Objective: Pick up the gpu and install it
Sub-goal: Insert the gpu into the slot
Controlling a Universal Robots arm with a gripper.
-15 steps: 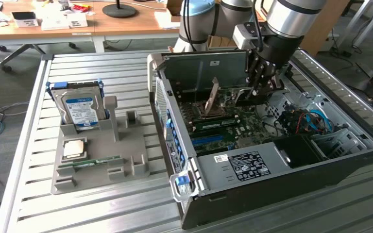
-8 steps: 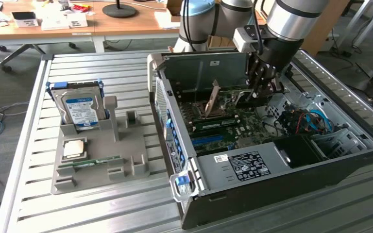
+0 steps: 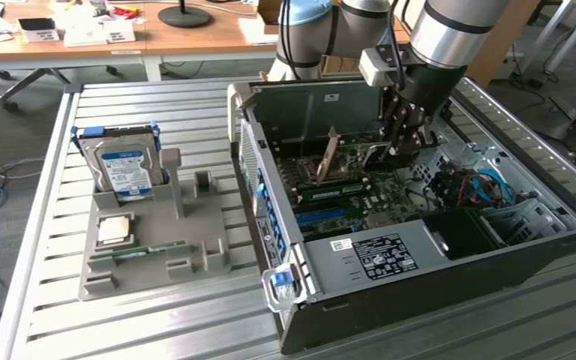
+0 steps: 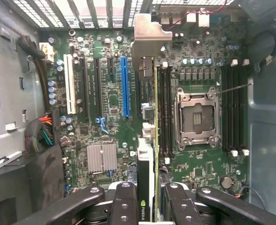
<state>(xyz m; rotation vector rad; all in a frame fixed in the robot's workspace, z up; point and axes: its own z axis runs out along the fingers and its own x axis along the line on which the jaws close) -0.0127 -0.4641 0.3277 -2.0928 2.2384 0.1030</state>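
Wrist view: one gpu, edge-on, clamped in the claw, jaws narrow around it. Hangs over the motherboard, between one blue slot and one empty processor socket.

Exterior view: claw down inside the open case. On the table, well apart, one holder with one hard drive.

I counted one gpu, my one gripper, one open case. On one grey holder: one hard drive, one CPU, one memory stick. The board showed one blue slot, one white slot, one socket.
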